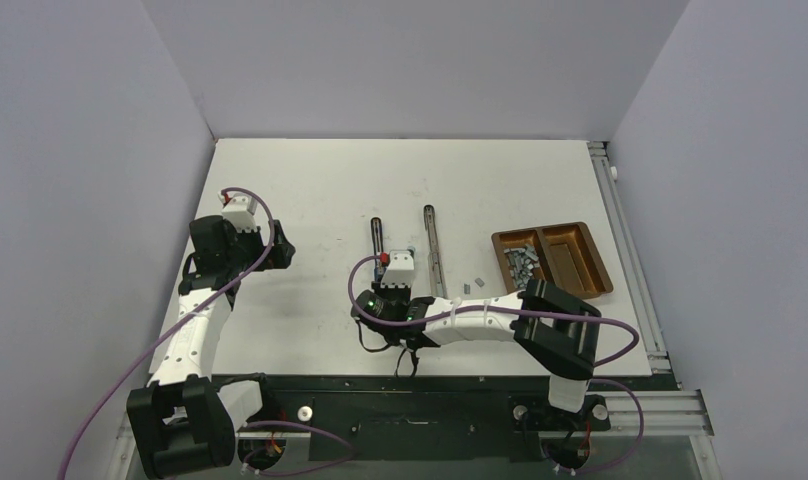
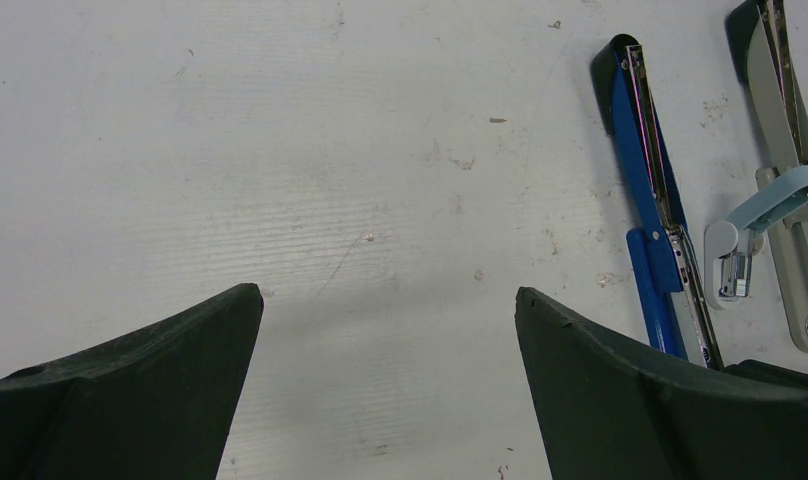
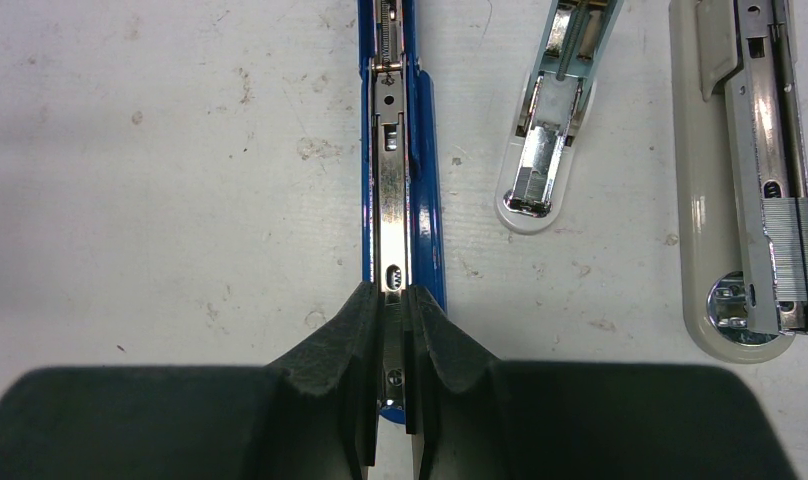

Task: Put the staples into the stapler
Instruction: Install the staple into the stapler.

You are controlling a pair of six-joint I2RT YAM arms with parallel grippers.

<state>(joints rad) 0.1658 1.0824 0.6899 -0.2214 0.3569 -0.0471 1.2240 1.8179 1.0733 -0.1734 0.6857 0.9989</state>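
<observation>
A blue stapler (image 3: 398,150) lies opened flat on the white table, its metal channel facing up; it also shows in the top view (image 1: 378,238) and the left wrist view (image 2: 652,200). My right gripper (image 3: 393,305) is shut over the near end of that channel, a thin grey staple strip (image 3: 393,328) pinched between its fingers. More staples (image 1: 520,263) lie in the brown tray (image 1: 550,228). My left gripper (image 2: 388,300) stands wide open above bare table, left of the blue stapler, holding nothing.
A beige stapler (image 3: 750,180) lies opened to the right, with staples (image 3: 788,250) in its channel. Between the two long staplers sits a small pale blue stapler (image 3: 550,120). A few loose staples (image 1: 472,284) lie left of the tray. Walls enclose three sides.
</observation>
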